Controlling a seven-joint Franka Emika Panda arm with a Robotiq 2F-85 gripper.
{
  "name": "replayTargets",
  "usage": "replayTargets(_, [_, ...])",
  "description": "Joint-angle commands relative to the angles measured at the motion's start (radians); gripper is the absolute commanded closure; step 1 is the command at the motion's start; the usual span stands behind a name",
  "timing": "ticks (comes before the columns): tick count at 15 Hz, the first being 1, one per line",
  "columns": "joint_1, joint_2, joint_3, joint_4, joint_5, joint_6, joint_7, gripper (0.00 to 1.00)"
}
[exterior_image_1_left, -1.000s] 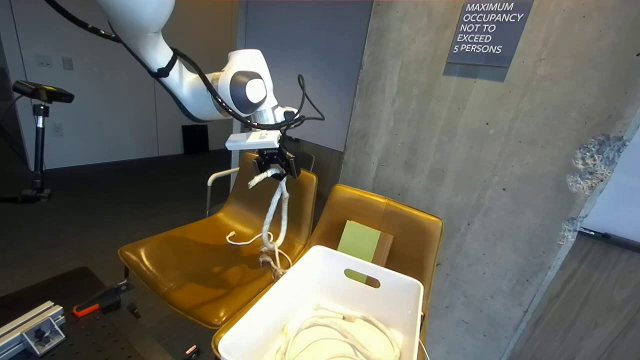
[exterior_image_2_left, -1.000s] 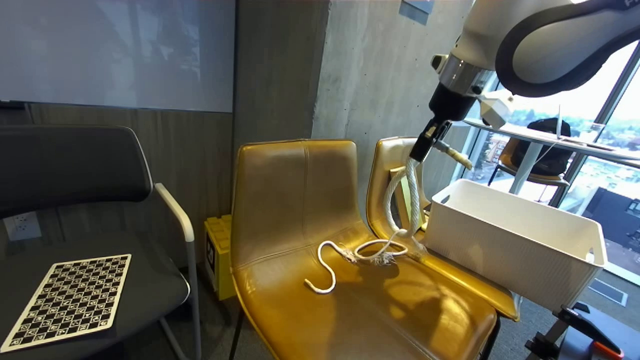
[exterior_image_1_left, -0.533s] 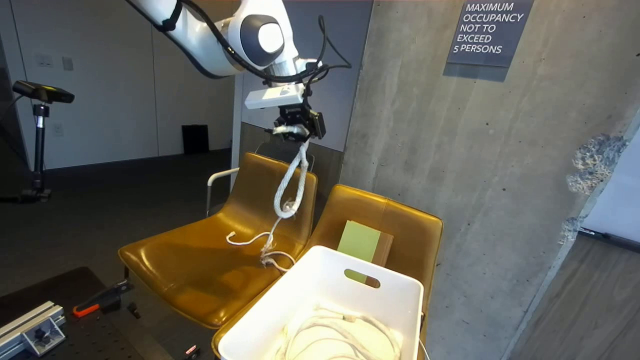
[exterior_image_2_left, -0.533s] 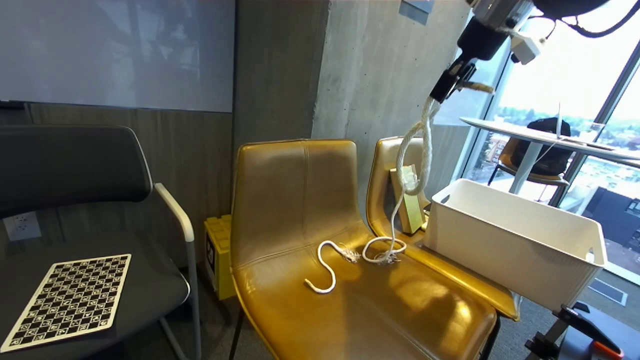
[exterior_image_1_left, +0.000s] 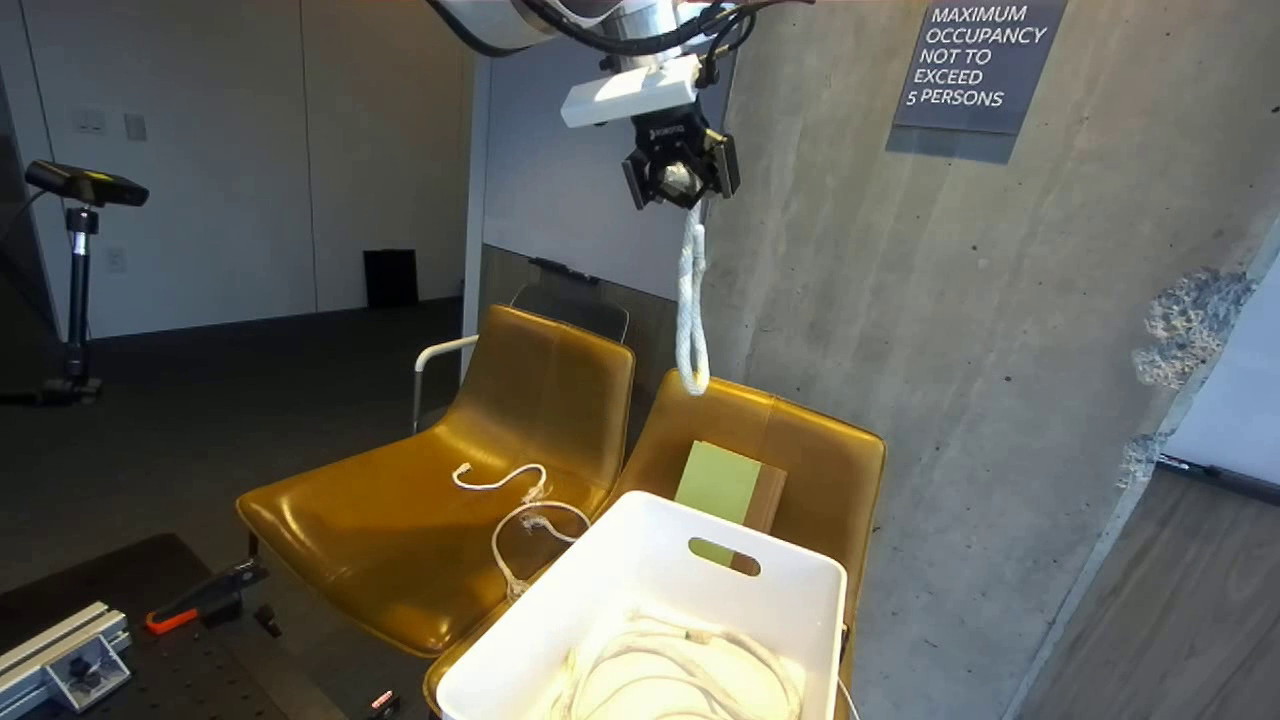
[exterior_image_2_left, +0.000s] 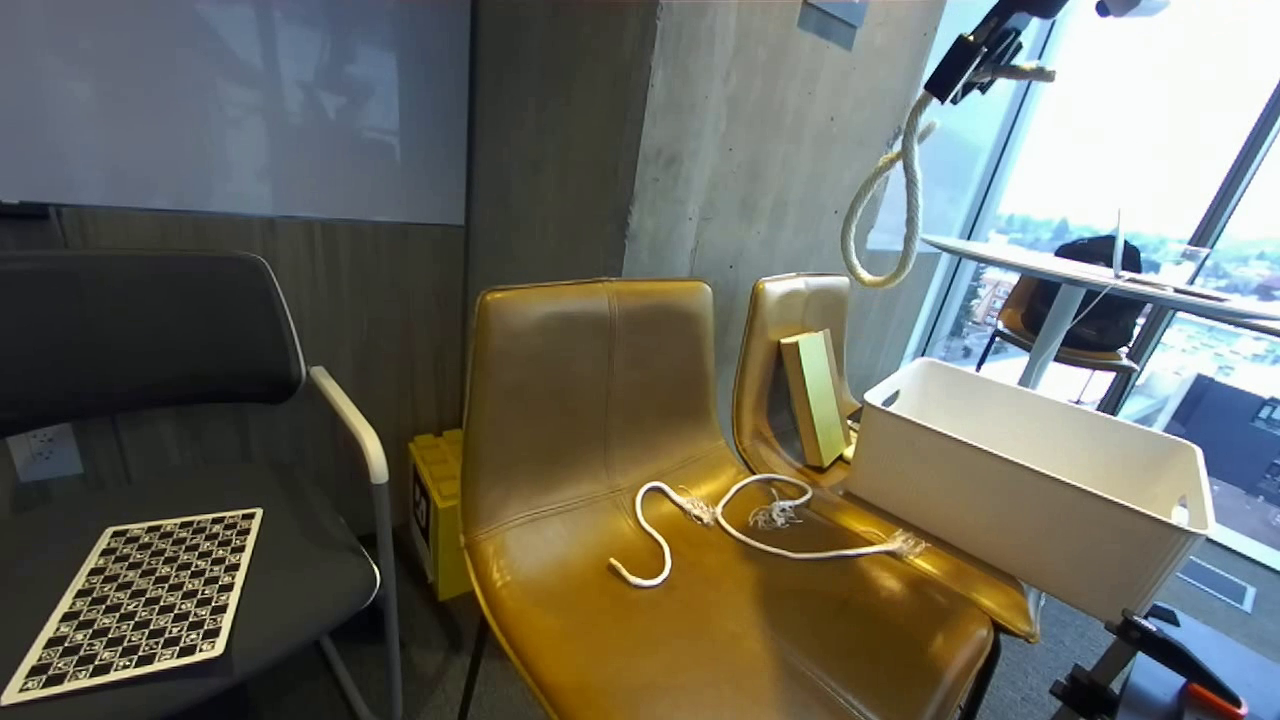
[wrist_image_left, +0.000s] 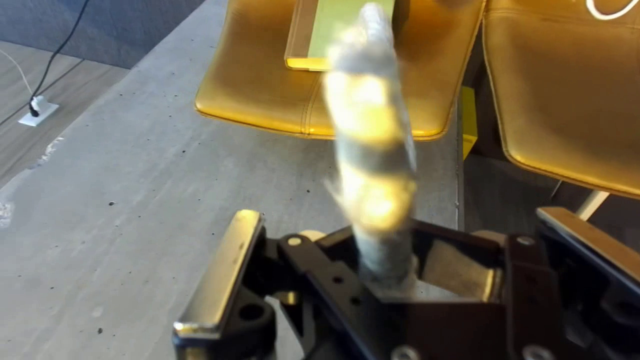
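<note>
Loosely coiled cord (exterior_image_1_left: 687, 661) lies in the bin (exterior_image_1_left: 602, 585); fingers (exterior_image_2_left: 952, 68) grip rope (exterior_image_1_left: 690, 300).

Open-topped bin (exterior_image_1_left: 640, 560), hanging rope (exterior_image_1_left: 689, 300) perhaps clearing chair (exterior_image_1_left: 830, 450)

the rope (exterior_image_1_left: 691, 330) is matt, woven fibre. the golden chairs (exterior_image_2_left: 600, 380) look like smooth, glossy leather; the dark chair (exterior_image_2_left: 130, 340) seems matt cloth. the bin (exterior_image_2_left: 1020, 500) is plastic, smooth inside, finely ribbed outside. the wall (exterior_image_1_left: 960, 350) is matt concrete, rough where chipped, the whiteboard (exterior_image_2_left: 230, 110) slick and shiny.

Window (exterior_image_2_left: 1125, 130) blown out white; rope (wrist_image_left: 372, 130) blurred in wrist view.
</note>
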Motion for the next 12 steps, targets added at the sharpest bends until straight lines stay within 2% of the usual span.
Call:
replayTargets(1, [-0.035,0.046,-0.006,0.061,0.012,-0.017,-0.032,1.0])
replayTargets(12, [-0.171,0.2,-0.077,0.019,-0.02,0.022,-0.104,1.0])
